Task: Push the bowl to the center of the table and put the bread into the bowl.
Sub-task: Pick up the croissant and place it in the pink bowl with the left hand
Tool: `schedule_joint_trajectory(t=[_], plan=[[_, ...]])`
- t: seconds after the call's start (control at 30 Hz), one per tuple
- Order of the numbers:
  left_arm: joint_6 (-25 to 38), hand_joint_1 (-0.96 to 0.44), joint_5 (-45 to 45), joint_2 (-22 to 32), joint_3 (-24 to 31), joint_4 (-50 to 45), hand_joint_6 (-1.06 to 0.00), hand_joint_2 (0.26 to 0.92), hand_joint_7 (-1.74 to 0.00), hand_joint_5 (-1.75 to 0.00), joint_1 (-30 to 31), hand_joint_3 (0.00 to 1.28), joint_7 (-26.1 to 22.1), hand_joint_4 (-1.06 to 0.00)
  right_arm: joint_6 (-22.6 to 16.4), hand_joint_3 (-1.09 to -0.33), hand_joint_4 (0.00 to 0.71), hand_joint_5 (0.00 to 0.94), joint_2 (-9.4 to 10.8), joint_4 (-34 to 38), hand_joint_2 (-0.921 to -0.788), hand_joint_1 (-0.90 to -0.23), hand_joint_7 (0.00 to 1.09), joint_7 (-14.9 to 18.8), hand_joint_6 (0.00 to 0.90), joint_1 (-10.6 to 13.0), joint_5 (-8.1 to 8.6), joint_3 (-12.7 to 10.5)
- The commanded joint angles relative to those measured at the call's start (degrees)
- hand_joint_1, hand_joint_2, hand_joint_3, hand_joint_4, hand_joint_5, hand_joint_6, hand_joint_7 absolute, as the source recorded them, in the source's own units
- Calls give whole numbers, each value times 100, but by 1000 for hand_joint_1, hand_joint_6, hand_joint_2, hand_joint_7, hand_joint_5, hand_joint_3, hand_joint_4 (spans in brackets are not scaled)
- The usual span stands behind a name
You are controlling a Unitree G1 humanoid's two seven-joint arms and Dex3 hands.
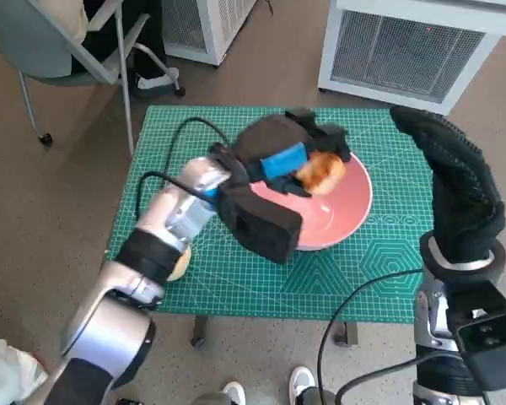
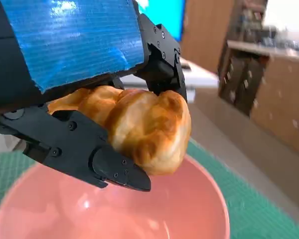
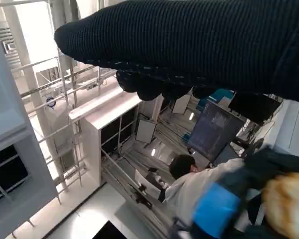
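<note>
left forearm [image 1: 173,211]: silver-grey shell, black cuff band, black cables looping off it. left hand [image 1: 274,160]: black, blue tape across its back; fingers [image 2: 89,152] of matte black plastic with small screws. right hand [image 1: 455,190]: black ribbed knitted glove above a pale wrist ring and black housing.

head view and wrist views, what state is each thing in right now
bread: held in the left robot hand, above the bowl
bowl: upright on the green mat, nothing lying in it
right robot hand: raised beside the bowl, holding nothing
green mat: flat on the table
</note>
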Motion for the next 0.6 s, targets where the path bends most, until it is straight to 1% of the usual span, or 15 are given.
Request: schedule_joint_trajectory(t=[0.03,0.07,0.1,0.13,0.17,0.2,0.23,0.33,0.37,0.43,0.6], plan=[[21,-18,16,-87,-71,427,-425,911,-1084,-956,-297,156,-274,-503,44,-769,296,2,-3,-71,-921,-601,686,-42,-1,201,-1,-57],[127,-25,-26,-113,-74,509,-410,913,-970,-813,-320,145,-503,-493,52,-769,296,2,-4,-98,-921,-601,686,-56,-1,216,-14,-68],[193,-70,-56,-129,-71,562,-324,900,-753,-534,-337,112,-653,-391,58,-769,296,2,-3,-115,-921,-601,686,-65,-1,225,-23,-73],[356,-100,-89,-146,-70,565,-276,895,-601,-346,-357,86,-913,-330,68,-769,296,2,-5,-133,-921,-601,686,-77,-1,233,-30,-83],[470,-125,-109,-158,-67,563,-240,885,-535,-277,-372,72,-1096,-276,76,-769,296,2,-6,-147,-921,-601,686,-86,-1,240,-36,-89],[595,-163,-104,-163,-79,540,-192,872,-431,-177,-393,51,-1284,-196,82,-769,296,2,-3,-155,-921,-601,685,-96,-1,245,-42,-95],[680,-210,-98,-165,-84,516,-154,860,-351,-113,-405,34,-1413,-125,86,-769,296,2,0,-162,-921,-601,685,-103,-1,249,-48,-98],[785,-291,-52,-144,-107,412,-106,846,-249,-36,-408,14,-1629,-40,96,-768,296,2,12,-174,-921,-601,685,-124,-1,257,-67,-99],[770,-305,-31,-129,-129,388,-101,845,-238,-29,-414,12,-1695,-32,99,-768,296,2,17,-182,-921,-601,685,-133,-1,261,-73,-100],[672,-401,-15,-90,-147,351,-83,845,-206,-11,-400,9,-1752,-13,112,-768,296,2,28,-207,-921,-601,685,-155,-1,272,-93,-99],[399,-488,-56,5,-104,301,-72,850,-181,-1,-307,8,-1662,-1,123,-768,296,2,51,-236,-921,-602,685,-209,-1,286,-141,-91]])
